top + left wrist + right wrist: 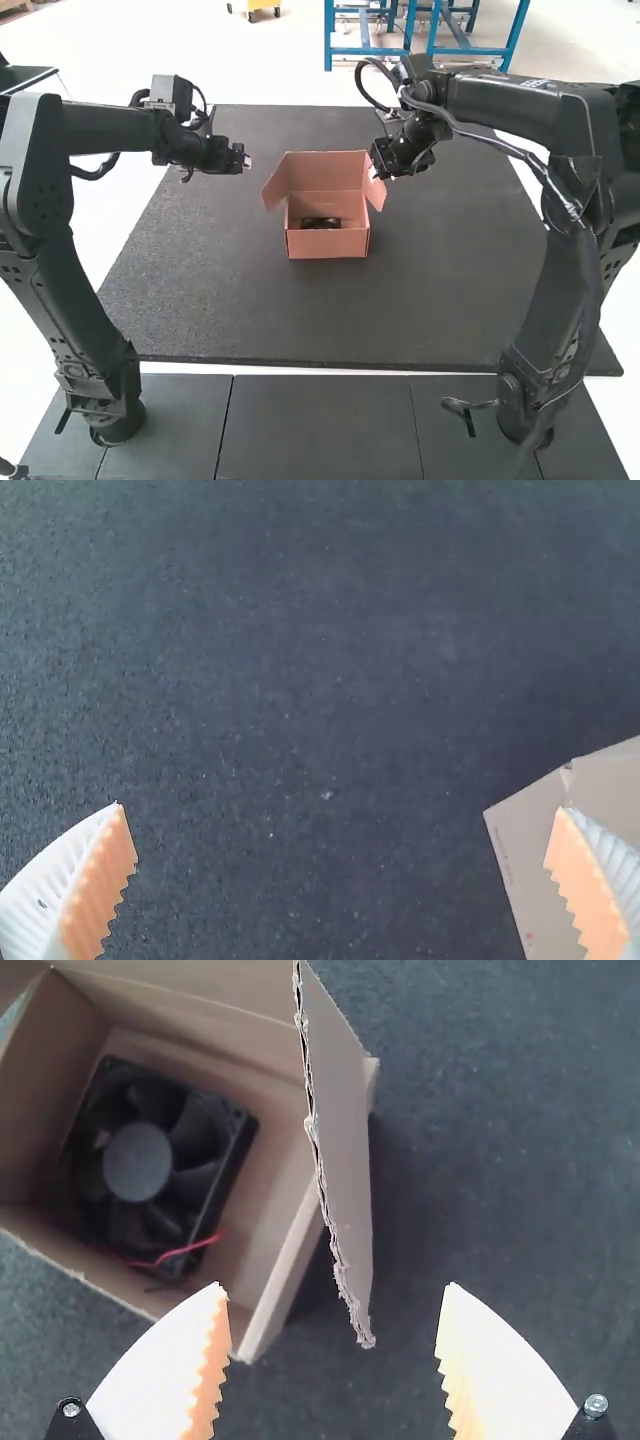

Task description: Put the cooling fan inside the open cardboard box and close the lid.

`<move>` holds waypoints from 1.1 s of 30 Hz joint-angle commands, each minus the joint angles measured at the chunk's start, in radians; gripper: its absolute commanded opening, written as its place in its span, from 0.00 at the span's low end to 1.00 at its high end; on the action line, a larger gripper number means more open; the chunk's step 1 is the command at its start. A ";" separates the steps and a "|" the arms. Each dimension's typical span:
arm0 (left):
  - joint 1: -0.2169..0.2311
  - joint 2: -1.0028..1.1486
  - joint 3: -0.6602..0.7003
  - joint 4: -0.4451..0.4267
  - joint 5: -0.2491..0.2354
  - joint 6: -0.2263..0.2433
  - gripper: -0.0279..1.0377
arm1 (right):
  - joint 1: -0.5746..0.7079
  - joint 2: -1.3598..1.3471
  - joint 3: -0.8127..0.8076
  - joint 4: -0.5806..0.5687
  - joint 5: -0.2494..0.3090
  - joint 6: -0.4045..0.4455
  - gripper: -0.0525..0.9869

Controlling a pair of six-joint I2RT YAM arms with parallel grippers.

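In my high view I catch only a dark sliver of the cooling fan (322,221); the six-o'clock wall of the cardboard box (327,240) hides the rest. My left wrist view's edge crops one flap (525,870).

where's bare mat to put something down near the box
The widest bare mat lies between the cardboard box and the mat's near edge. More lies at the box's near left and near right, toward each arm's base. It is crowded at the side flaps, where the left gripper and right gripper hang.
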 commanded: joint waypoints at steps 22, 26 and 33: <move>-0.063 0.066 0.100 -0.137 0.103 0.081 0.93 | -0.009 0.055 0.051 -0.002 -0.062 -0.012 0.28; -0.065 0.066 0.100 -0.135 0.108 0.081 0.93 | -0.009 0.067 0.057 -0.004 -0.073 -0.015 0.22; -0.065 0.066 0.115 -0.137 0.120 0.090 0.93 | -0.009 0.072 0.066 -0.004 -0.099 -0.017 0.06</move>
